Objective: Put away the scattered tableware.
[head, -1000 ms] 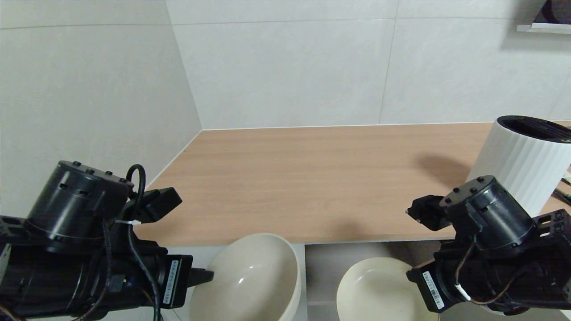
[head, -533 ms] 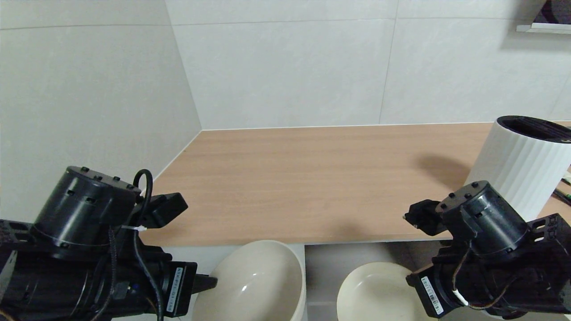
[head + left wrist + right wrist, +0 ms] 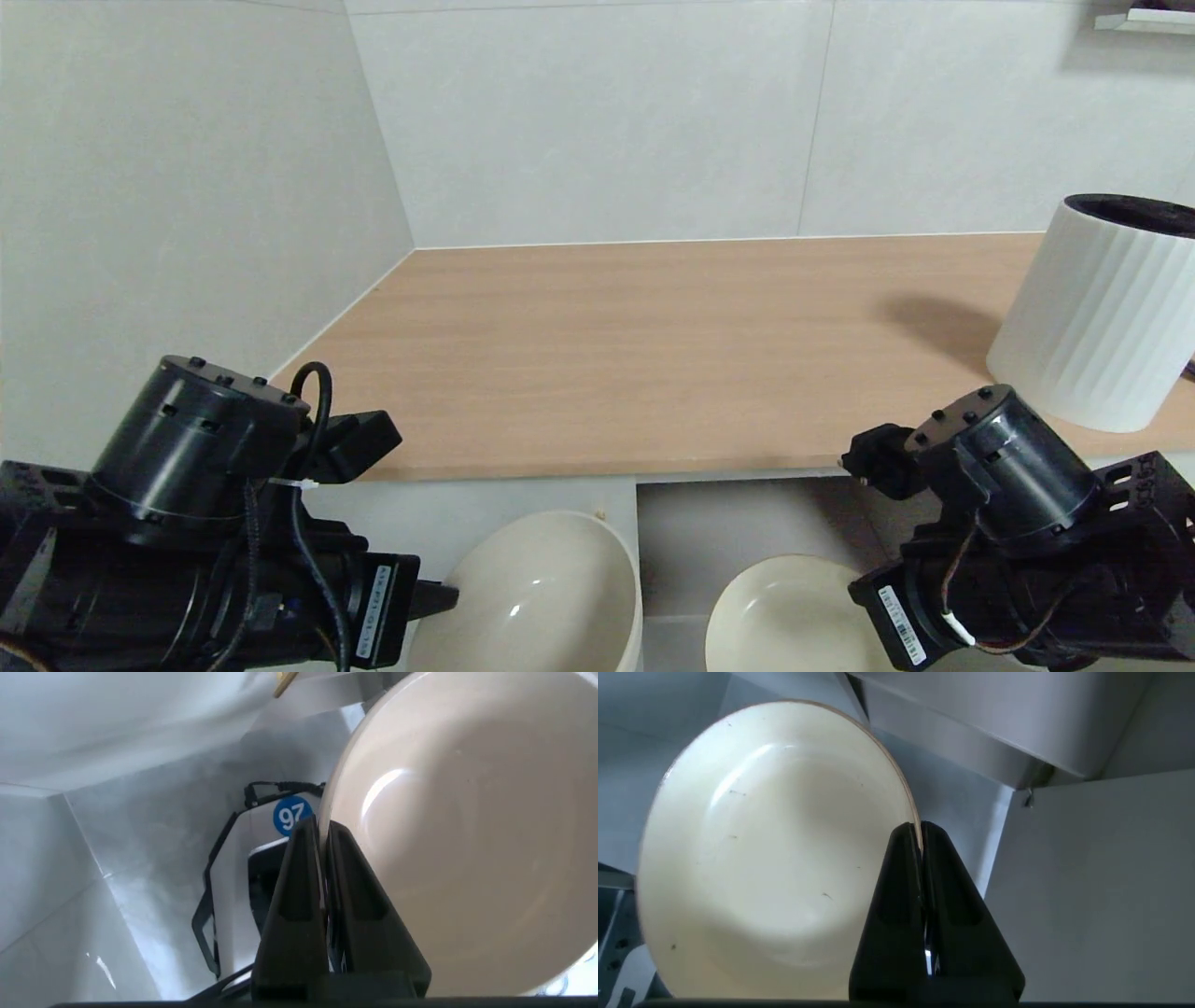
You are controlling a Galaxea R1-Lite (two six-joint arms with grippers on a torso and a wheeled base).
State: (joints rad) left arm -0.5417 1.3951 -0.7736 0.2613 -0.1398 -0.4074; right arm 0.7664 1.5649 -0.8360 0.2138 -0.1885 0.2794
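Head view: the background has slid upward since a second ago, so the camera has sunk along with the arms. Both arms have sunk against the front edge of the wooden countertop (image 3: 653, 373). The cream bowl (image 3: 541, 597), whose rim overlapped that edge a second ago, now hangs wholly below it near the edge's middle, in front of the grey cabinet fronts (image 3: 523, 495). The cream plate (image 3: 784, 616) has dropped about as much and hangs lower under the edge, further right along it. Here the left gripper (image 3: 446, 595) is clamped on the bowl's rim. The right gripper (image 3: 864, 597) meets the plate's rim, its fingers masked by its own body. A white ribbed canister (image 3: 1092, 317) stands at the countertop's right end, untouched. Left wrist view: left gripper (image 3: 322, 840) fingers pressed together across the rim of the cream bowl (image 3: 467, 831), which is tilted and carried free of any surface. Right wrist view: right gripper (image 3: 920, 840) pinches the edge of the cream plate (image 3: 775, 831), one finger each side, grey panels behind. Reading: both pieces are off the countertop and in hand, heading for storage under it. Neither is set down, so this is mid-carry. Thin-rim grips only, so a knock on a cabinet front could loosen either.
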